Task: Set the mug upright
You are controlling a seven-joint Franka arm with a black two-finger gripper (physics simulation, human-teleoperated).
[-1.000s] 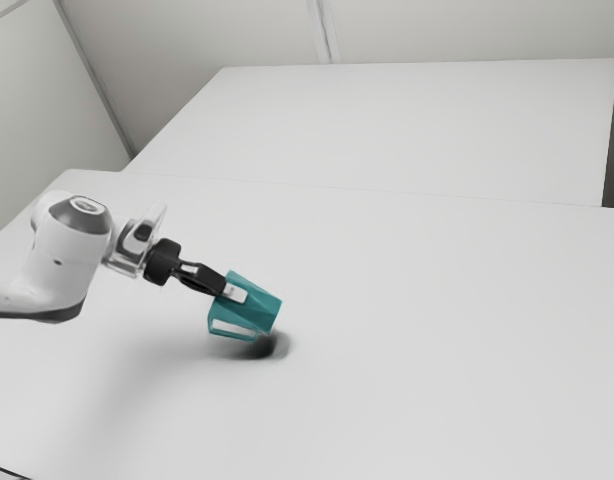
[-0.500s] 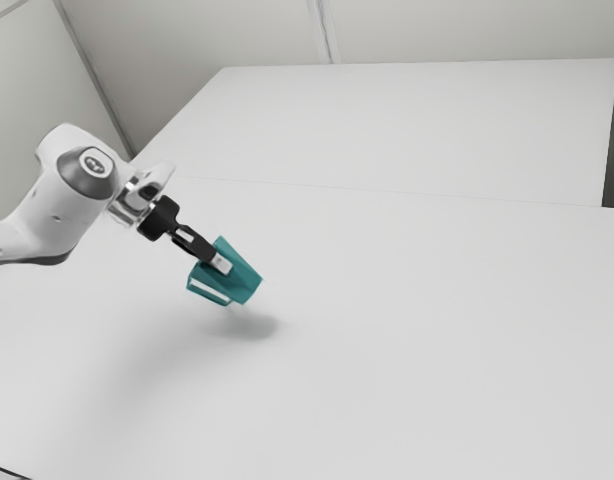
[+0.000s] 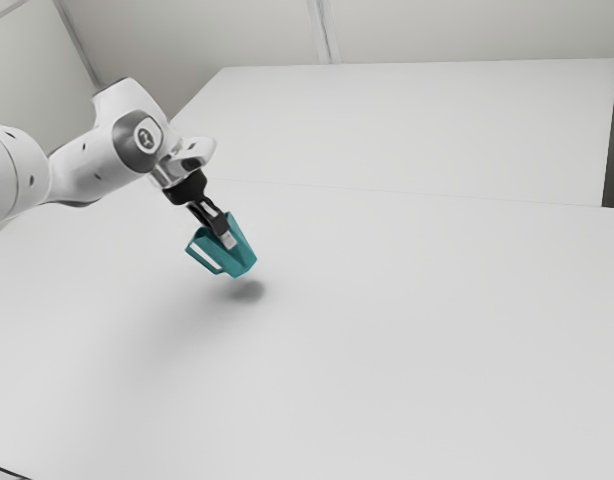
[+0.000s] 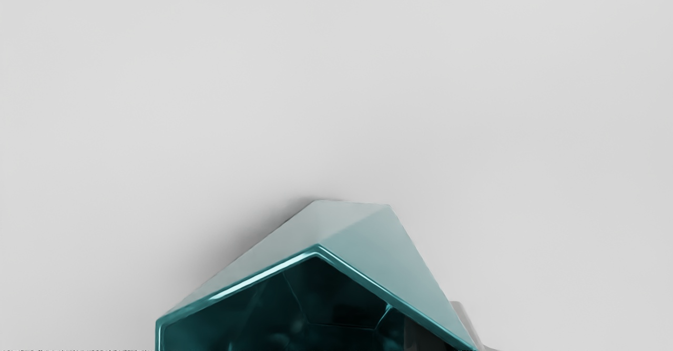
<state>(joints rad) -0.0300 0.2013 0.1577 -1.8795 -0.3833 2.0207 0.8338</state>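
Exterior view: white and grey robot arm enters from the exterior view's left, its hand angled downward to the black two-finger end effector. End effector is clamped on the wall of the teal, faceted mug; a pale fingertip pad lies against the outer face near the rim, and in the wrist view a dark finger part is visible within the mouth. Mug position: held just above the white, smooth counter, with a soft grey shadow beneath it. Mug orientation: tilted, not fully upright; mouth directed up and toward the exterior view's left, base down and toward the exterior view's right. Its angular teal handle is on the side facing the exterior view's left. Wrist view: angular rim is turned toward the camera, interior dark and glossy, outer facets paler where they catch light. Surroundings: a flat white surface behind the counter, pale wall panels beyond, and a thin dark cable at the near corner on the exterior view's left.
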